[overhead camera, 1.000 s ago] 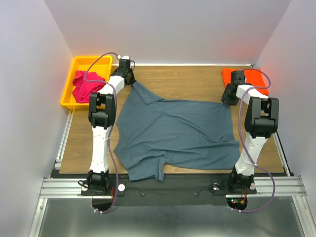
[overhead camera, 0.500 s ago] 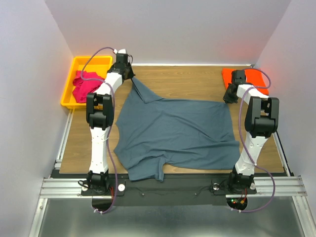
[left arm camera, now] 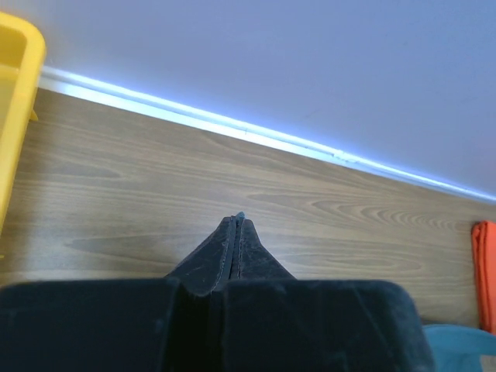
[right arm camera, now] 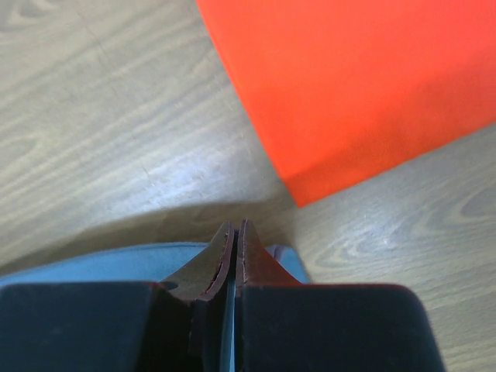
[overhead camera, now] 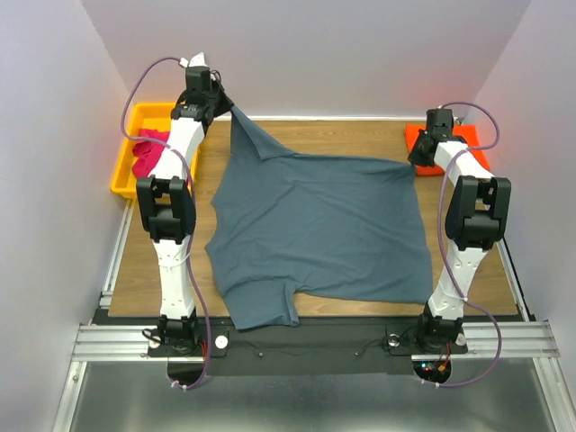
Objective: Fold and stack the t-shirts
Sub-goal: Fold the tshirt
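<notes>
The large slate grey-blue t-shirt [overhead camera: 315, 229] lies spread over the middle of the wooden table, its two far corners lifted. My left gripper [overhead camera: 227, 103] is shut on its far left corner, raised near the back wall; a sliver of cloth shows between the closed jaws in the left wrist view [left arm camera: 240, 216]. My right gripper [overhead camera: 416, 160] is shut on the far right corner; blue cloth [right arm camera: 85, 263] shows under it. The orange t-shirt [overhead camera: 468, 144] lies folded at the far right, also in the right wrist view [right arm camera: 356, 77]. The magenta-pink t-shirt [overhead camera: 151, 155] sits crumpled in the yellow bin.
The yellow plastic bin [overhead camera: 137, 117] stands at the far left, its edge in the left wrist view [left arm camera: 14, 108]. White walls close the table on the back and both sides. An aluminium rail [overhead camera: 315, 340] runs along the near edge by the arm bases.
Both grippers have risen and moved toward the back wall, lifting the grey-blue shirt's far corners and pulling its far edge taut. The left arm has stretched furthest.
</notes>
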Motion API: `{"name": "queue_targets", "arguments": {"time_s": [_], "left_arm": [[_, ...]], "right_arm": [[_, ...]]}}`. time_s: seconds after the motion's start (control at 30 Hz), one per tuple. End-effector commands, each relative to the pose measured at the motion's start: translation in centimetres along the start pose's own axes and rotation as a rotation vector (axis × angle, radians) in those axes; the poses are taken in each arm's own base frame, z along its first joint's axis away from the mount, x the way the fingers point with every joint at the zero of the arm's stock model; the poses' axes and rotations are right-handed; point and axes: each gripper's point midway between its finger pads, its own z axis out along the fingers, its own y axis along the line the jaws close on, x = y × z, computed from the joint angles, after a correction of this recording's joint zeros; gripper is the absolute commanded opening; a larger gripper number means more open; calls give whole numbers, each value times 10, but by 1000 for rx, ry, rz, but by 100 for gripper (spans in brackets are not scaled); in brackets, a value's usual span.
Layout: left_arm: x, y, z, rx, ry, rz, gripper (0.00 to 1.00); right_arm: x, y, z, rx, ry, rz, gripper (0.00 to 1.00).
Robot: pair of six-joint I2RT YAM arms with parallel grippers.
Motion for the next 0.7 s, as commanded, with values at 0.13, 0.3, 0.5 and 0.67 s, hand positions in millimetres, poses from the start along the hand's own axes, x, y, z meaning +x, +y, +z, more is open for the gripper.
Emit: {"name": "queue_targets", "arguments": {"time_s": [0.13, 0.3, 0.5, 0.67], "left_arm": [[-64, -25, -47, 72, -117, -19, 0], [-46, -13, -50, 40, -54, -64, 0], [-20, -4, -66, 3, 25, -107, 0], [-8, -7, -89, 22, 45, -148, 0]], "right_arm": [[-70, 18, -27, -59, -166, 3, 1], [-74, 23, -26, -78, -172, -3, 1], [-61, 22, -28, -92, -141, -7, 1], [-51, 19, -33, -92, -124, -21, 1]]}}
